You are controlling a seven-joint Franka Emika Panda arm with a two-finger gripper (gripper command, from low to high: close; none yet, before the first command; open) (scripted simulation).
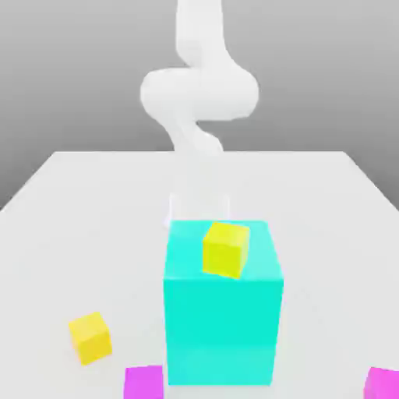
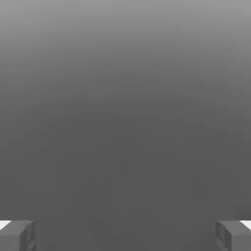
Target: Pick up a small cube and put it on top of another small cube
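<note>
Raised high out of the exterior view, the gripper (image 2: 125, 235) holds nothing, its fingers (image 2: 17, 235) spread wide for a grasp not yet begun. One magenta cube (image 1: 144, 382) lies beside the block's front corner; the other magenta cube (image 1: 383, 383) sits well apart.

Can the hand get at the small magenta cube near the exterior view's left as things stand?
Probably yes. The small magenta cube sits alone on the white table, beside the big cyan block with bare surface on its other side. The hand is open and empty, though it must pass that tall block.
</note>
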